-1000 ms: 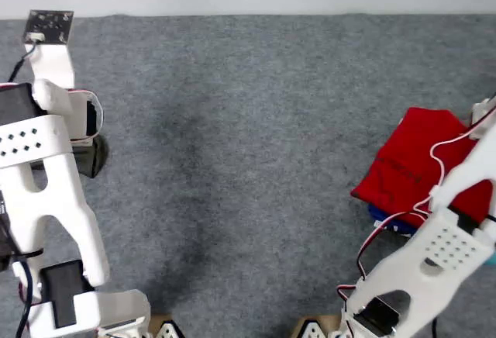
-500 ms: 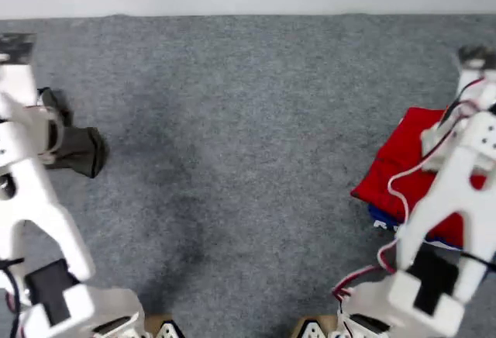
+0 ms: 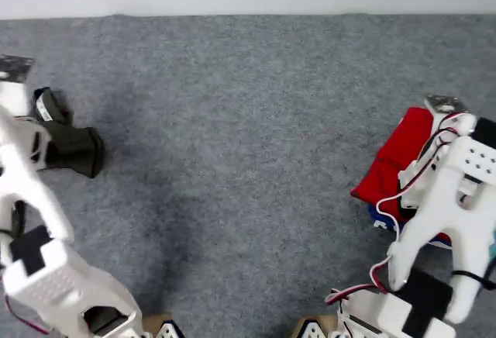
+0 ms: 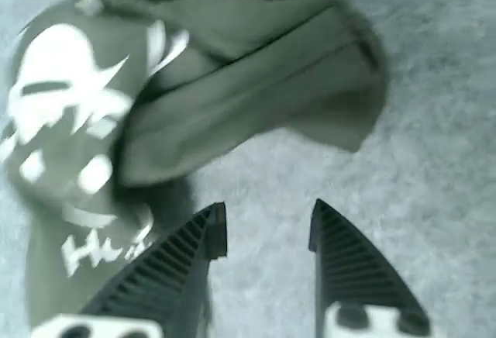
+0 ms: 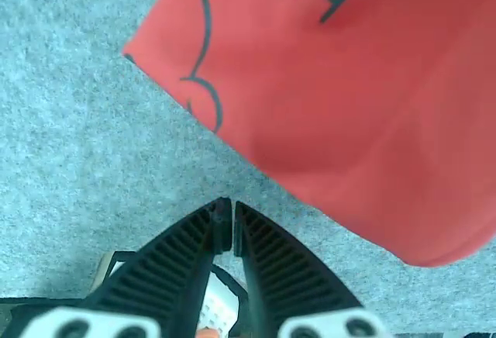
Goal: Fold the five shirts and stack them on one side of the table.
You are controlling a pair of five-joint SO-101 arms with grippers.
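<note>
A crumpled dark shirt [image 3: 71, 146] with a white print [image 4: 58, 113] lies at the table's left edge. My left gripper [image 4: 263, 222] hovers just above it, open, with bare carpet between the fingers. At the right edge a folded red shirt [image 3: 397, 160] tops a stack, a blue shirt [image 3: 383, 217] peeking out beneath it. My right gripper [image 5: 232, 218] is shut and empty, held over the carpet beside the red shirt [image 5: 364, 98]. The right arm [image 3: 446, 222] covers much of the stack in the high view.
Grey carpet [image 3: 248, 136] covers the table, with wide free room across the middle between the two arms. The left arm [image 3: 31, 222] stands along the left edge. A white wall runs along the far edge.
The left arm swung toward the table's left edge, uncovering the dark shirt. The right arm shifted over the red stack, covering more of it.
</note>
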